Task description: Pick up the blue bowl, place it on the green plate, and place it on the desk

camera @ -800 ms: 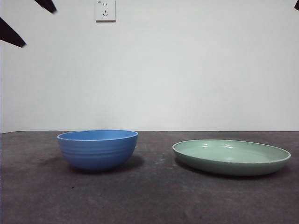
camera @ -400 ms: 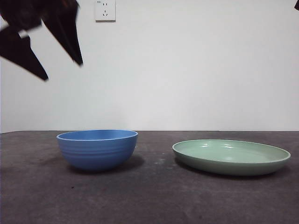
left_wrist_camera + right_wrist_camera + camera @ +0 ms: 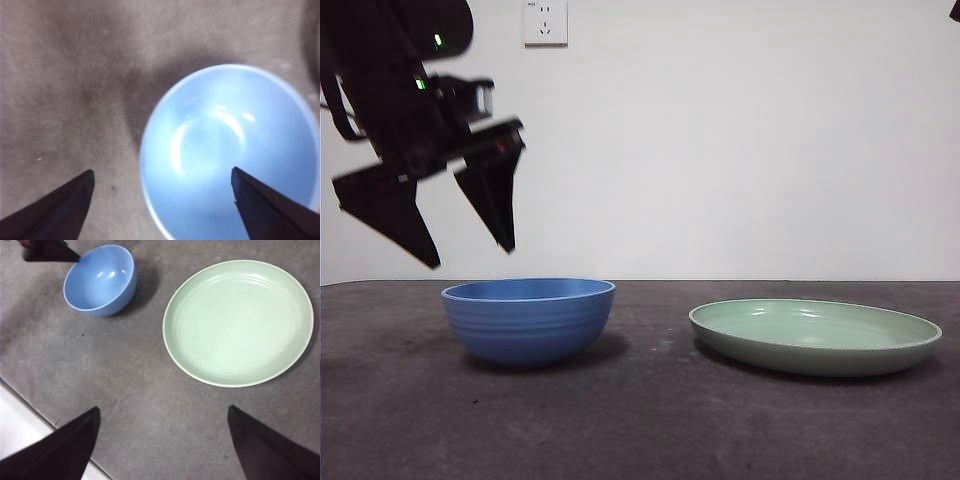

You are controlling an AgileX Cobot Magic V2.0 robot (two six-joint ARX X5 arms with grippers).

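The blue bowl (image 3: 529, 319) stands upright and empty on the desk (image 3: 640, 420), left of the green plate (image 3: 815, 336). My left gripper (image 3: 470, 255) hangs open just above the bowl's left rim, touching nothing. Its wrist view looks down into the blue bowl (image 3: 230, 155), with the jaws spread wide on either side of the near rim. My right gripper (image 3: 162, 445) is open and high above the desk, holding nothing; its view shows the blue bowl (image 3: 100, 280), the empty green plate (image 3: 239, 322) and a dark tip of the left gripper (image 3: 50, 252) by the bowl.
A white wall with a power socket (image 3: 545, 21) stands behind the desk. The desk's edge (image 3: 30, 412) runs close to the right gripper. A black tip of the waiting arm (image 3: 954, 10) shows at the top right corner.
The left arm has come down from the top left corner to just above the bowl's left rim. Bowl and plate have not moved.
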